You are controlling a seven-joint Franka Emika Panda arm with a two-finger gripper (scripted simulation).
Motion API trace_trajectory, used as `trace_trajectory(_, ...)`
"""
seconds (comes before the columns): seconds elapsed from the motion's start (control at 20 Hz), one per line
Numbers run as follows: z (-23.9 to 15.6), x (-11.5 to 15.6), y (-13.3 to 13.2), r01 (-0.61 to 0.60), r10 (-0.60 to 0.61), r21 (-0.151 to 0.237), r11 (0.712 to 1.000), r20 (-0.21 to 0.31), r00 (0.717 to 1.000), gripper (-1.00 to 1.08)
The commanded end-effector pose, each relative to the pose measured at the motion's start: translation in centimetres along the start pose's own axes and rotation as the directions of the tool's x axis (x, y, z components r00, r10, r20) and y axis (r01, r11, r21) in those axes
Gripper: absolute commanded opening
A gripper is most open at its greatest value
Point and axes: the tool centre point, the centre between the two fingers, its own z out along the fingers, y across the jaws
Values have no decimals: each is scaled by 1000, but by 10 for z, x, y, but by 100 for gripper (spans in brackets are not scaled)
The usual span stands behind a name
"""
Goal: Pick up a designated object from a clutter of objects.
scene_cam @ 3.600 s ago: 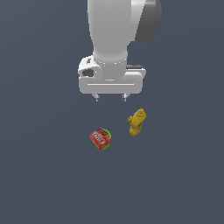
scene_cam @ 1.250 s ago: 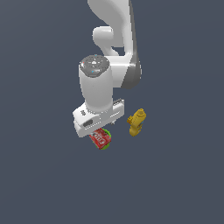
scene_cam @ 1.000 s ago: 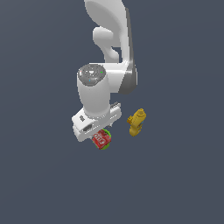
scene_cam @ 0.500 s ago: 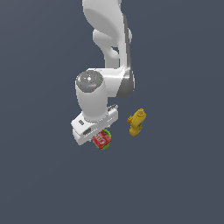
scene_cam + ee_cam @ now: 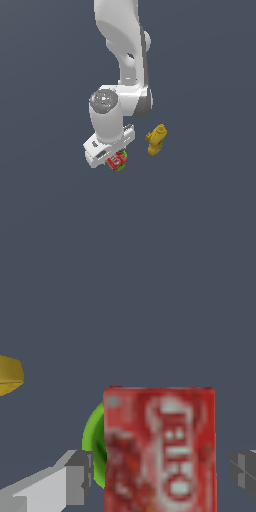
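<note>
The red box (image 5: 160, 451) with white lettering lies between my two open fingers in the wrist view. One grey fingertip (image 5: 80, 473) is on one side and the other (image 5: 244, 470) on the far side, each with a small gap to the box. The round green cup (image 5: 95, 443) sits right against the box, partly behind it. In the exterior view my gripper (image 5: 113, 157) is low over the red box (image 5: 118, 161), whose face peeks out beneath the white hand. A sliver of the green cup (image 5: 124, 158) shows beside it.
The yellow bottle-like object (image 5: 156, 140) lies to the exterior view's right of the hand, apart from the box. Its edge shows in the wrist view (image 5: 9, 375). The floor (image 5: 200, 210) is a plain dark grey surface.
The arm has come down from well above the clutter and turned its hand. It now sits lower over the red box, with the fingers on either side. The objects have not moved.
</note>
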Motion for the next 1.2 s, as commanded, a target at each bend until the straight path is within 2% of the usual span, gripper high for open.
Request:
trace_trajectory(0.0, 13, 0, -1, 1, -1, 0, 1000, 0, 1000, 100)
trace_trajectory(0.35, 26, 0, 1, 2, -2, 0, 1000, 0, 1000, 100)
trace_trajectory(0.4, 26, 0, 1, 2, -2, 0, 1000, 0, 1000, -100)
trace_trajectory(1.15, 21, -1, -2, 2, -2, 0, 1000, 0, 1000, -100)
